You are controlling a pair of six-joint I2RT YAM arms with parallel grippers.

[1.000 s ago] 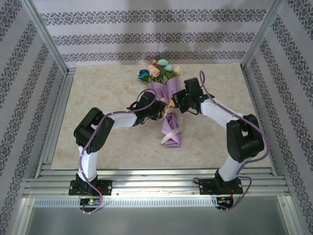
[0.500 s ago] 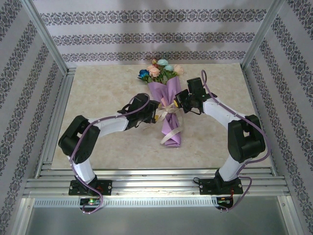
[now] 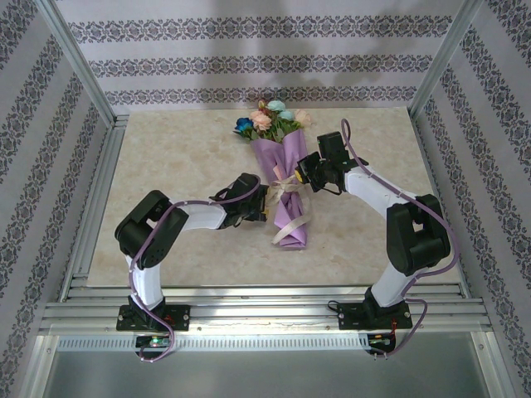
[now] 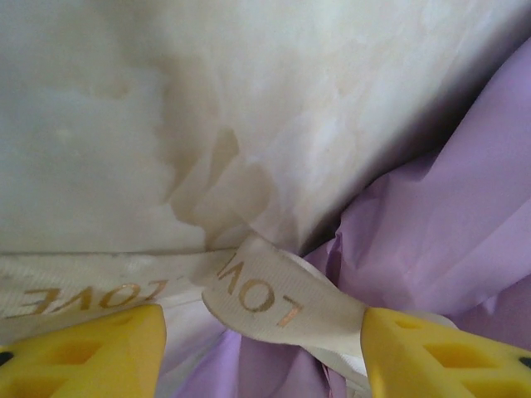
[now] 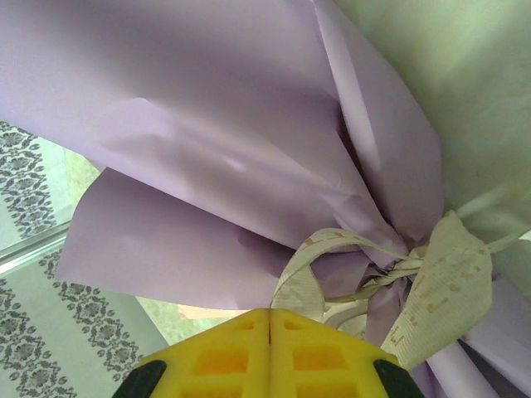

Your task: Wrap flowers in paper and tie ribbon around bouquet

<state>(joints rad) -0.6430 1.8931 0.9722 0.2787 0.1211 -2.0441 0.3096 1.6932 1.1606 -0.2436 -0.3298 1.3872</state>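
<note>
L arm [image 3: 199, 217] reaches in low from the left of the bouquet [image 3: 282, 178], wrist just beside its waist. Left fingers [image 4: 83, 348] are released, standing well apart. Btwn them lies a loop of ribbon [image 4: 274, 294] w/ gold "LOVE" print, on top of the lilac paper [image 4: 448, 232]. Can't tell if either pad touches it. A flat ribbon tail runs off left of that loop, along the table [image 4: 124, 99].

Bouquet lies flat mid-table, narrow end toward the arm bases. The flowers [image 3: 270, 122] (pink, peach, blue, teal) are at the far, wide end. Ribbon is tied round the bouquet's waist, approx halfway along the cone, and a loose end trails toward the narrow end.

Right fingers [image 5: 270, 348] are clenched, tips flush together, just right of the bouquet's waist, beside the knot. One ribbon loop curves from the knot down to the tips; can't tell if it's pinched. R arm [image 3: 373, 191] comes in from the bouquet's right.
</note>
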